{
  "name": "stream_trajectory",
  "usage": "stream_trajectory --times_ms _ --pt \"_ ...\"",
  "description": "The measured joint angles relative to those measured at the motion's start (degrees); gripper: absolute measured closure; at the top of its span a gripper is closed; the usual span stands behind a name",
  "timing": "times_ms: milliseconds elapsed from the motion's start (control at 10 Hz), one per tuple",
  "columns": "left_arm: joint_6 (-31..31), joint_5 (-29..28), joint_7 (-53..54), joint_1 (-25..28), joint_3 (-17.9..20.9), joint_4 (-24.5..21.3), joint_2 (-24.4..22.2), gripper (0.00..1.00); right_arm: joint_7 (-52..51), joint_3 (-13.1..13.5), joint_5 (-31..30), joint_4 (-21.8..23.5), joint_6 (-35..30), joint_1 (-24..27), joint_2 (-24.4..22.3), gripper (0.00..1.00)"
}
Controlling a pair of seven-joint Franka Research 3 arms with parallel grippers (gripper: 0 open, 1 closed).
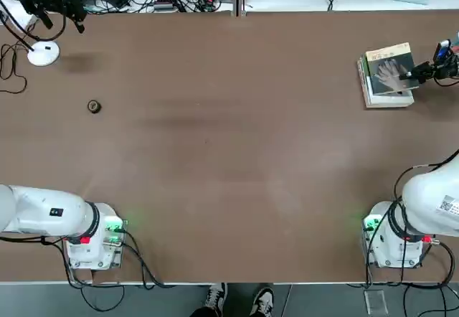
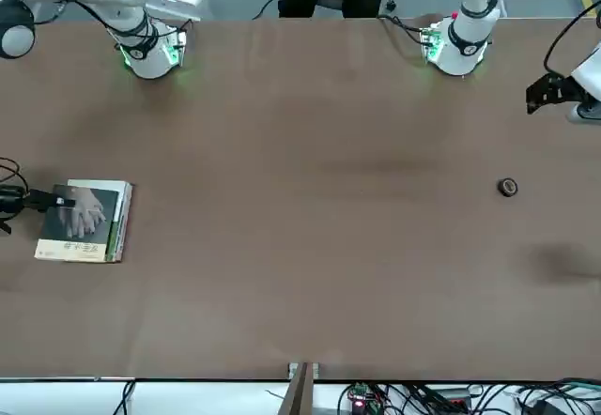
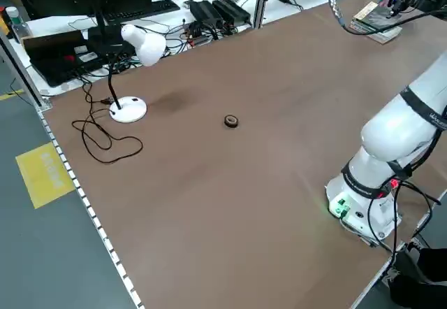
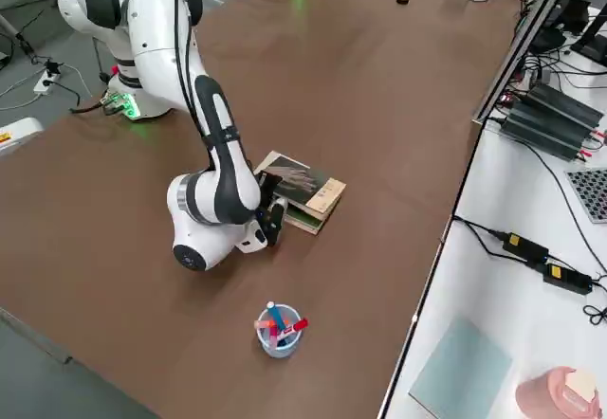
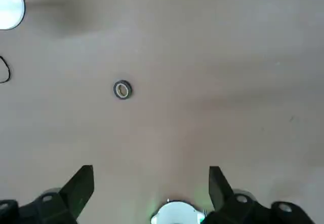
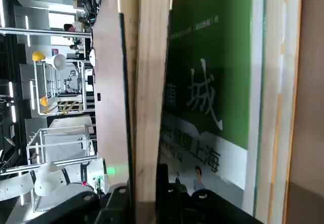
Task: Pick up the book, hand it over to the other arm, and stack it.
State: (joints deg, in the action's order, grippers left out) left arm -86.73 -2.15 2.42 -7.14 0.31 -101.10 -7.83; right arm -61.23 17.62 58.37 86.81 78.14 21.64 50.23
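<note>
Brown and mostly bare, the table (image 1: 229, 159) runs wide beneath us, with cables and power gear along its far edge and a white desk lamp (image 3: 136, 50) standing near one far corner. We see the book (image 1: 391, 68), a thin dark grey paperback with a pale hand on its cover and a tan band, lying on top of the thicker green-and-white book (image 6: 212, 82) at the far right side of the table. Our right gripper (image 1: 423, 71) reaches it from the side, low and roughly level with the table, its jaws closed on the edge of the thin paperback; in the right wrist view the pale page edge sits right between the jaws and the green cover lies just beside them.

Our left gripper (image 5: 151, 188) hangs high over the table near its own base, jaws spread wide apart and holding nothing. A small dark ring (image 5: 122, 89) lies on the table well out beyond those jaws, apart from everything else.

Behind the right arm, near the table's far right corner, a clear cup (image 4: 277, 332) holds red and blue pens, well apart from the books. We also see a person's shoes (image 1: 237, 300) at the near edge between the two arm bases.
</note>
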Motion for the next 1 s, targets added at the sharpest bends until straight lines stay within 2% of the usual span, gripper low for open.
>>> stream_trajectory --times_ms 400,600,900,1000 --pt "-0.3 1.1 0.1 0.0 0.2 0.0 0.8 0.0 0.0 0.4 -0.5 0.0 0.0 -0.1 0.0 0.84" --pt "-1.1 1.2 0.1 0.0 0.3 0.0 1.2 0.0 0.0 0.4 -1.4 -0.3 0.2 -0.1 0.0 0.81" --pt "-1.5 1.2 0.1 0.1 0.4 -0.2 1.3 0.0 0.0 0.5 -1.8 -0.7 0.3 -0.1 -0.1 0.58" --pt "-1.7 1.2 0.1 0.1 0.4 -0.3 1.3 0.0 0.0 0.5 -2.1 -0.8 0.4 -0.1 -0.1 0.44"
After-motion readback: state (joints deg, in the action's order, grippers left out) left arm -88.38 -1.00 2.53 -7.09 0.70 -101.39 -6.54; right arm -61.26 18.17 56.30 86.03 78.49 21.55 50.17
